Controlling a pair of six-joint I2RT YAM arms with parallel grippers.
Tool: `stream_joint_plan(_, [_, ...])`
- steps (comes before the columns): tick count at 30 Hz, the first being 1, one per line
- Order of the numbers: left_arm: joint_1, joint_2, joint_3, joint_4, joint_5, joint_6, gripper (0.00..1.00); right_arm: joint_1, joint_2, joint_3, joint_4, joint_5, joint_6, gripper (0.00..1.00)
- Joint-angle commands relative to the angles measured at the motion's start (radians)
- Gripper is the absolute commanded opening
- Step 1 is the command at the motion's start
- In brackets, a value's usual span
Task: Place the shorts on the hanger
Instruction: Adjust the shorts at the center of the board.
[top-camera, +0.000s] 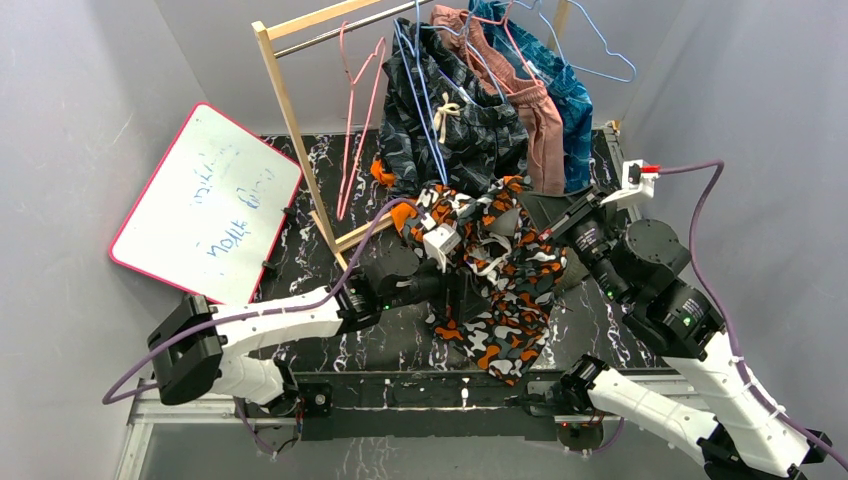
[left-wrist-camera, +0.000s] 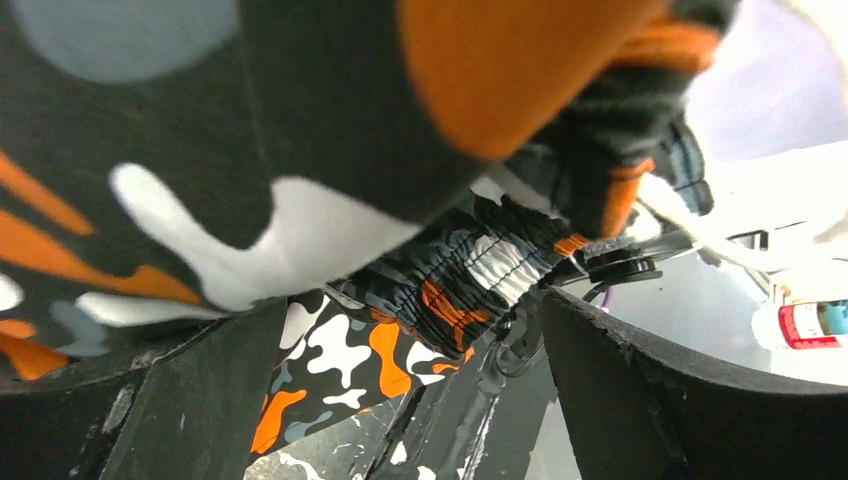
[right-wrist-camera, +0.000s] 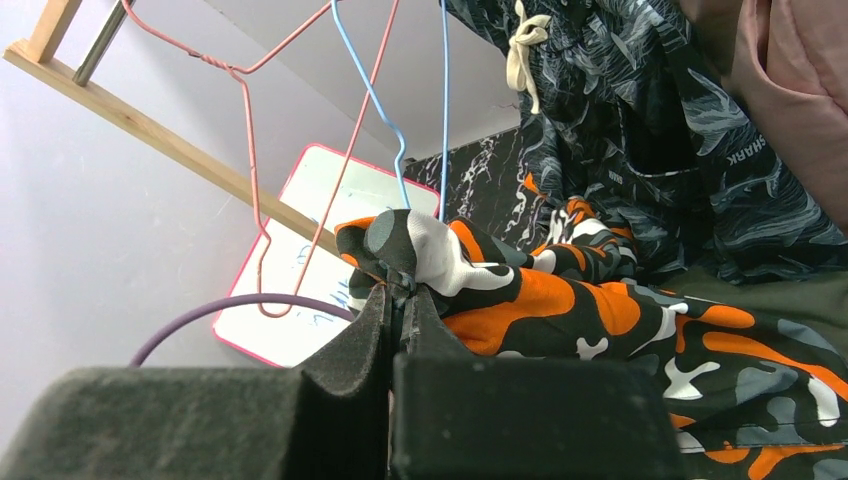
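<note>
The whiteboard (top-camera: 215, 205) leans at the left of the top view. Right of it stands the wooden rack (top-camera: 290, 110), with pink hangers (top-camera: 360, 100) on its rail.

The hanger (right-wrist-camera: 444, 100) hangs from the same rail at upper centre of the top view, its wire bare and well above the tabletop.

The left gripper (left-wrist-camera: 410, 340) sits just below it in that view, under the upper left edge of the shorts (top-camera: 505, 280). Its fingers (left-wrist-camera: 190, 400) are spread as wide as they go and grip nothing. Fabric drapes over the wrist camera, and the gathered waistband (left-wrist-camera: 480, 270) shows beyond the gap.

The shorts lie at centre frame, lifted off the table. Their long axis slants from upper left down to the lower middle.

The right gripper (right-wrist-camera: 400, 300) is at their right edge, its pads pressed together on a bunched fold of the camouflage cloth. In the right wrist view the blue wire rises just above and slightly right of that fold, close but apart from it. The coming move therefore seems to be upward and away from the arms' bases.

The left arm holds nothing, so it probably suits steadying the wire or spreading the waistband.

The only holder here is the rack. Its right half carries dark navy patterned shorts (top-camera: 470, 120) with a white drawstring, then a pink and a teal garment.
</note>
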Motion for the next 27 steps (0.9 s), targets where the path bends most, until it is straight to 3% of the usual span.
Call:
stream_joint_plan(1, [-0.028, 0.018, 0.007, 0.056, -0.040, 0.048, 0.98, -0.003, -0.019, -0.007, 0.102, 0.020, 0.022, 0.00])
stream_joint_plan(3, [-0.032, 0.033, 0.008, 0.061, -0.044, 0.051, 0.95, -0.003, -0.019, -0.006, 0.099, 0.019, 0.021, 0.00])
stream_joint_plan(7, [-0.033, 0.047, 0.019, 0.036, -0.069, 0.047, 0.76, -0.003, -0.025, -0.004, 0.097, 0.017, 0.019, 0.00])
stream_joint_plan(13, [-0.033, -0.042, -0.030, 0.041, -0.125, 0.027, 0.31, -0.004, -0.034, 0.011, 0.054, 0.024, -0.001, 0.00])
stream_joint_plan(16, [-0.034, -0.142, -0.059, -0.003, -0.190, 0.026, 0.00, -0.003, -0.058, 0.012, 0.034, 0.038, -0.017, 0.00])
stream_joint_plan(22, [-0.035, -0.388, -0.056, -0.179, -0.299, 0.031, 0.00, -0.003, -0.098, 0.051, -0.042, 0.093, -0.103, 0.00])
stream_joint_plan(27, [-0.038, -0.591, 0.072, -0.436, -0.433, 0.069, 0.00, -0.003, -0.109, 0.112, -0.061, 0.141, -0.223, 0.00])
